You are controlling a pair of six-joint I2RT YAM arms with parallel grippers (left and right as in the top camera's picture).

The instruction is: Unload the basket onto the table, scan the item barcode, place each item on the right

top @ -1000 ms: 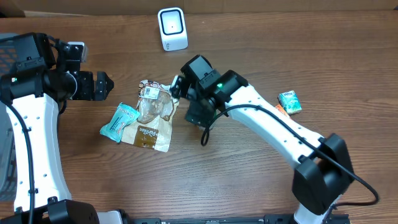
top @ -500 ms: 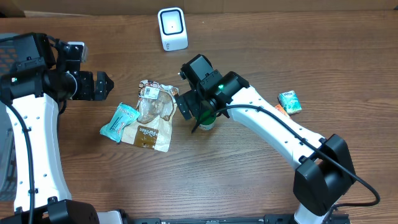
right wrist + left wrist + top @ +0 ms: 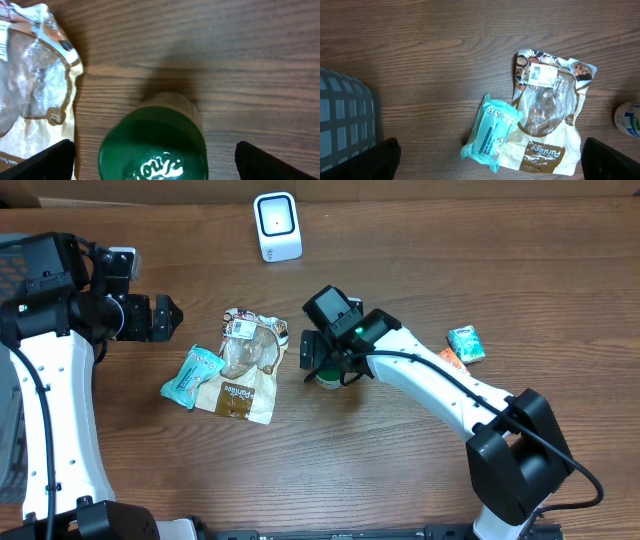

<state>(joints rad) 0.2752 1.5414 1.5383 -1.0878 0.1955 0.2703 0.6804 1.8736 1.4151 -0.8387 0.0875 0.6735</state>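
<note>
The table (image 3: 420,470) is brown wood with a fine straight grain; a white, rounded-corner scanner (image 3: 277,225) stands at its far edge; a crinkled bread bag (image 3: 245,365), clear film over tan paper with a white barcode label near its top, lies near the middle, and a soft teal packet (image 3: 190,376) touches its left side; a small teal box (image 3: 466,342) sits well to the right; a grey grid basket (image 3: 345,120) shows at the left. The green-capped container (image 3: 152,145), round with a glossy lid, stands upright just right of the bag. The right gripper (image 3: 325,365) hangs above it, its 2 jaws spread wide on either side, gripping nothing. The left gripper (image 3: 172,318) hovers left of the bag, jaws equally wide apart and empty.
</note>
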